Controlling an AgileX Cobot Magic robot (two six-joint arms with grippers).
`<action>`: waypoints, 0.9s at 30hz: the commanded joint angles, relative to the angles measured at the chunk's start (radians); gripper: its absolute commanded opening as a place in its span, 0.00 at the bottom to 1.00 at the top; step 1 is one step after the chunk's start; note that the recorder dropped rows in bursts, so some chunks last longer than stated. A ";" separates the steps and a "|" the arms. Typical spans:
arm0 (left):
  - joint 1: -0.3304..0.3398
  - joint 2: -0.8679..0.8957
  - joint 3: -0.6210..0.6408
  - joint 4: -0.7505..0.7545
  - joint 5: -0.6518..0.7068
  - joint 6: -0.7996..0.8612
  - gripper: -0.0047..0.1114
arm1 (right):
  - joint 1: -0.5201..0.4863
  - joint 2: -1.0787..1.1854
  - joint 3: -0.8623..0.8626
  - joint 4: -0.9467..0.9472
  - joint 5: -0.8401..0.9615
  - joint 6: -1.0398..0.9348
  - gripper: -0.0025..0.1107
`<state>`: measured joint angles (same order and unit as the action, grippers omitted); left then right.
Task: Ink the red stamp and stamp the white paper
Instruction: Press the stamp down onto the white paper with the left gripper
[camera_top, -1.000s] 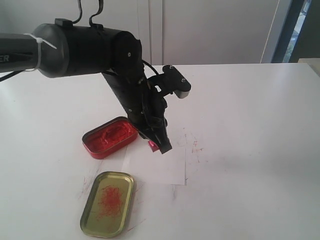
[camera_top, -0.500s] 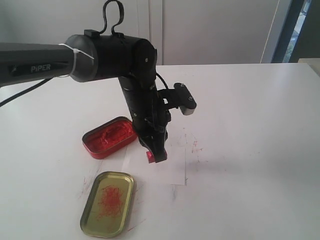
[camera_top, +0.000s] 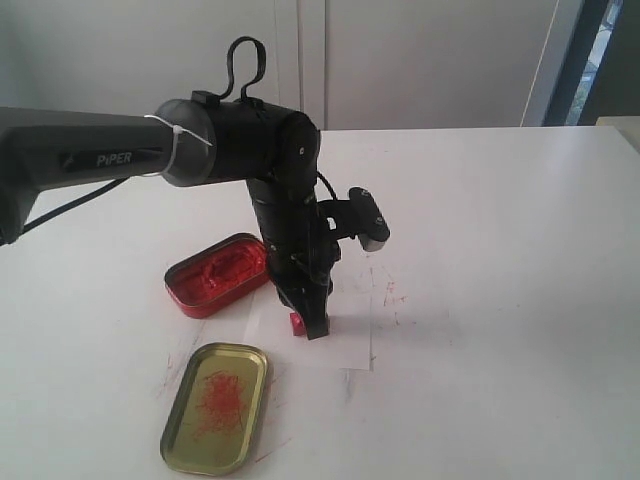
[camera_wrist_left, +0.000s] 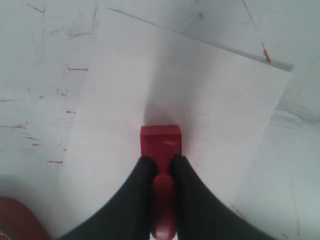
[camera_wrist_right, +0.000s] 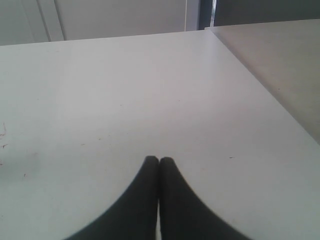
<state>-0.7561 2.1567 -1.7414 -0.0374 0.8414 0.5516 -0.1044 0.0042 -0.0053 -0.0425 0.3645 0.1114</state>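
Observation:
My left gripper (camera_top: 311, 326) (camera_wrist_left: 161, 161) is shut on the narrow handle of the red stamp (camera_top: 298, 322) (camera_wrist_left: 160, 139). The stamp points base-down at the white paper (camera_top: 345, 338) (camera_wrist_left: 200, 95). Its block sits low over roughly the middle of the sheet. It looks to rest on the sheet, though I cannot tell for certain that it touches. My right gripper (camera_wrist_right: 159, 160) is shut and holds nothing. It hangs over bare white tabletop and does not show in the exterior view.
The open red ink tin (camera_top: 218, 275) lies just left of the paper. The gold tin lid (camera_top: 215, 407), smeared with red, is in front of it. Red scribbles mark the tabletop (camera_top: 500, 300) around the sheet. The table's right edge (camera_wrist_right: 260, 80) shows in the right wrist view.
The left arm has carried the stamp down and slightly left, from just above the sheet near the tin to low on the paper. The grip is unchanged.

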 joint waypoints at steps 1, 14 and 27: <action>-0.005 0.000 -0.003 -0.007 -0.009 0.000 0.04 | 0.004 -0.004 0.005 -0.002 -0.015 -0.001 0.02; 0.001 0.027 -0.003 -0.011 -0.011 0.000 0.04 | 0.004 -0.004 0.005 -0.002 -0.015 -0.001 0.02; 0.018 0.126 -0.003 -0.018 -0.004 0.002 0.04 | 0.004 -0.004 0.005 -0.002 -0.015 -0.001 0.02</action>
<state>-0.7423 2.2057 -1.7646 -0.0634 0.8464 0.5537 -0.1044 0.0042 -0.0053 -0.0425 0.3645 0.1114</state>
